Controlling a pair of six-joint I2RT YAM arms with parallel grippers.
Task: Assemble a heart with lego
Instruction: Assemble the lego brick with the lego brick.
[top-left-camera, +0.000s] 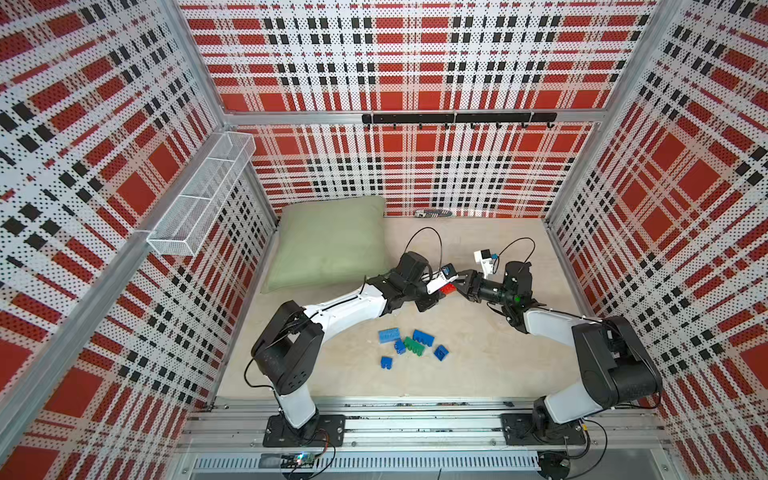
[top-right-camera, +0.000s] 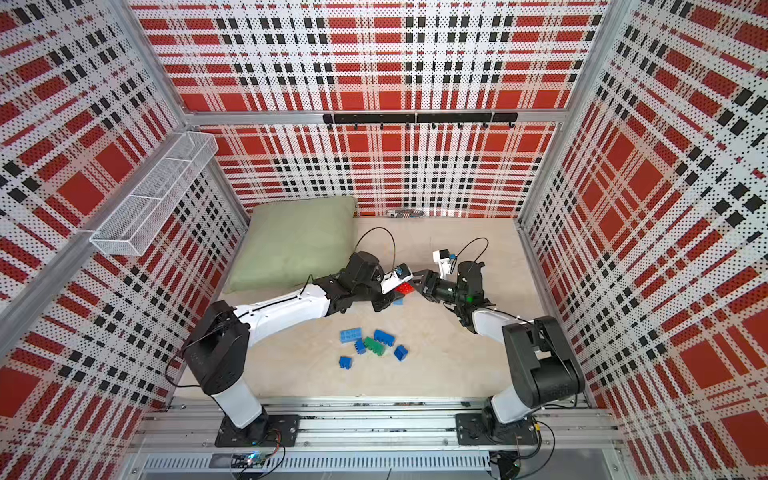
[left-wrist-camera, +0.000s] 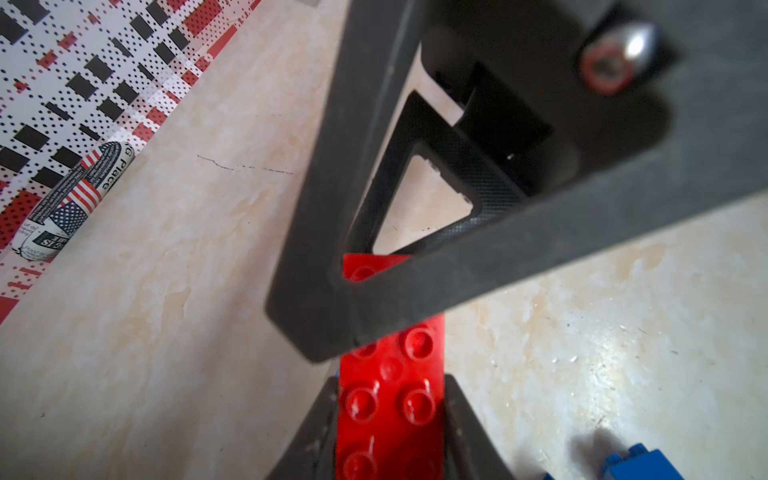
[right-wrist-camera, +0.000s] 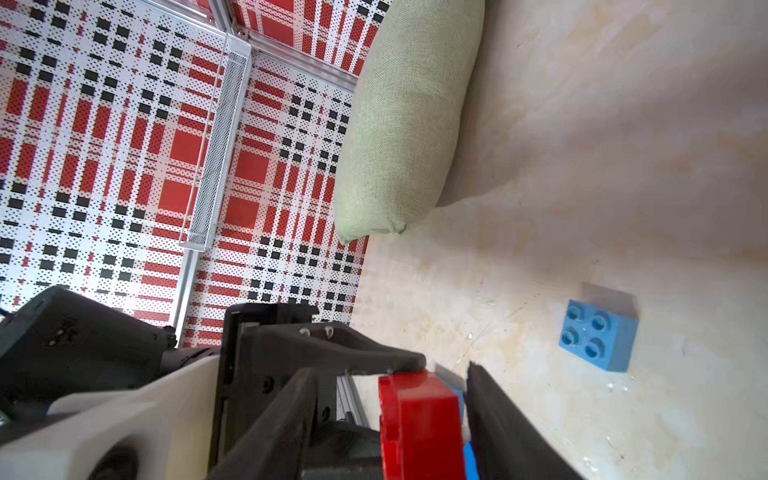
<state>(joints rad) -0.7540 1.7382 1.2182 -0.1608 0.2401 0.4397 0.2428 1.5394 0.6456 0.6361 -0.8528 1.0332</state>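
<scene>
Clamping one red brick (left-wrist-camera: 392, 419) aloft, the left gripper (left-wrist-camera: 390, 386) faces the right gripper (right-wrist-camera: 390, 374), whose jaws straddle its far end, seemingly loose. Below lie six blue bricks (top-left-camera: 389, 335), one green brick (top-left-camera: 414, 345).

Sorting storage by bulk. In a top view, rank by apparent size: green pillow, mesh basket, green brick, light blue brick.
green pillow
mesh basket, though it hangs nearer the camera
green brick and light blue brick: look alike
</scene>
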